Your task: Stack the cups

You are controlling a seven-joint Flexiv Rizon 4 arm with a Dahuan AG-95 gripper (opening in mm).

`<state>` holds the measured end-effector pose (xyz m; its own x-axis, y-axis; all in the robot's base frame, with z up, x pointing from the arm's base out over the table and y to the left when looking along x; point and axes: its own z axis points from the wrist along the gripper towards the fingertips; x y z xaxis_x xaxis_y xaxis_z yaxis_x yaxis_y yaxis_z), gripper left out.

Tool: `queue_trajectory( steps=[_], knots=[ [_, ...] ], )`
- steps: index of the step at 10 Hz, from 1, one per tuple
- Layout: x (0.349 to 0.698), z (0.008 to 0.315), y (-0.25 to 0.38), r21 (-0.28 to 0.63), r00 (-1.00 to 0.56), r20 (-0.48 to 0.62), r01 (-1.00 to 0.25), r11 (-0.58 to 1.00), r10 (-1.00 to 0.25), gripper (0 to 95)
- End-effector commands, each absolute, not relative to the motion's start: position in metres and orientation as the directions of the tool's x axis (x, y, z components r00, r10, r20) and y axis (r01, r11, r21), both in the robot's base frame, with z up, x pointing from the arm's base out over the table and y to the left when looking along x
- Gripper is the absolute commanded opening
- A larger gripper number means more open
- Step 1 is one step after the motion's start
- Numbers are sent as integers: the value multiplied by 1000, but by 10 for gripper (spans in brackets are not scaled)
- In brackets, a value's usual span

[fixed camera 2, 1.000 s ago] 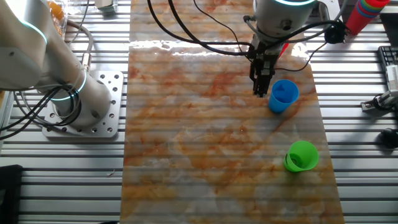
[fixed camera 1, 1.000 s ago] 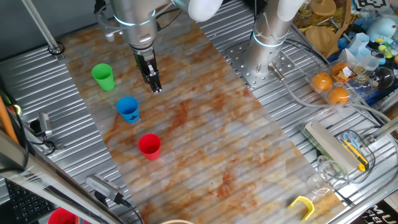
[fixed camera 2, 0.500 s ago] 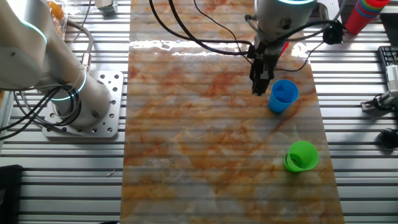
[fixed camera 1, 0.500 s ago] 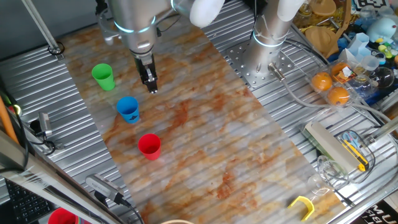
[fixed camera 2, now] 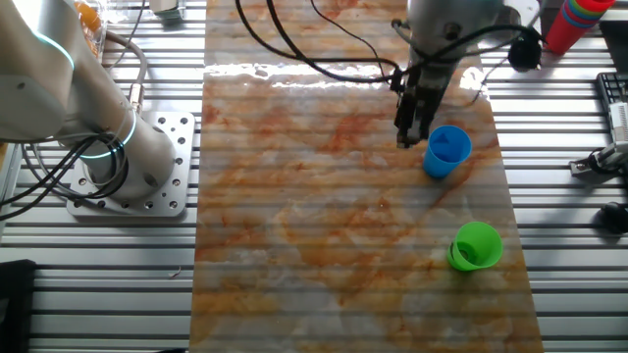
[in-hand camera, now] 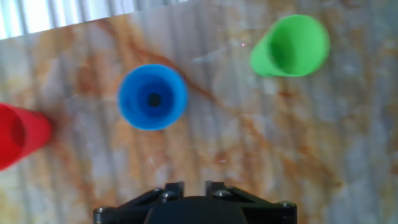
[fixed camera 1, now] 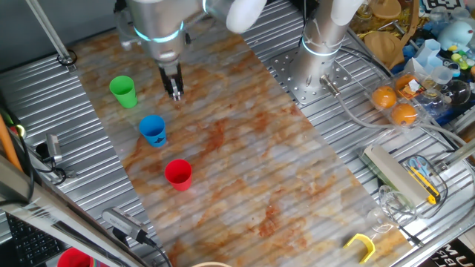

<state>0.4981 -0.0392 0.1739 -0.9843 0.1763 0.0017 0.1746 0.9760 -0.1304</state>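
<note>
So the claw (fixed camera 1: 176,94) hangs over the counter (fixed camera 1: 245,148) with nothing in it, tips pressed close together as far as I can tell. It's between the green cup (fixed camera 1: 123,92) and the blue cup (fixed camera 1: 153,130), a bit off to the side of both. All three cups stand upright, mouths up, in a loose row and apart from each other, with the red cup (fixed camera 1: 178,174) at the far end.

My take: nothing is stacked yet, so the job now is picking a first cup. The claw would need to spread first, then come down with one finger inside the rim and one outside. These thin walls look light and easy to tip, so go straight down, no sideways nudge.

Nothing on the counter blocks the way. The oranges (fixed camera 1: 394,104), the tape roll (fixed camera 1: 361,245) and the clear cups (fixed camera 1: 384,208) sit well off on the metal side.
</note>
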Motion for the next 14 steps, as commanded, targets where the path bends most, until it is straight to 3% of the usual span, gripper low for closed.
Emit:
queue_trajectory(
  steps=[1, 14],
  knots=[
    [506, 175, -56, -118, -993, -2, 116, 986, 117, 0],
    [559, 170, -65, -103, -999, -52, -6, 995, -11, 0]
  ],
)
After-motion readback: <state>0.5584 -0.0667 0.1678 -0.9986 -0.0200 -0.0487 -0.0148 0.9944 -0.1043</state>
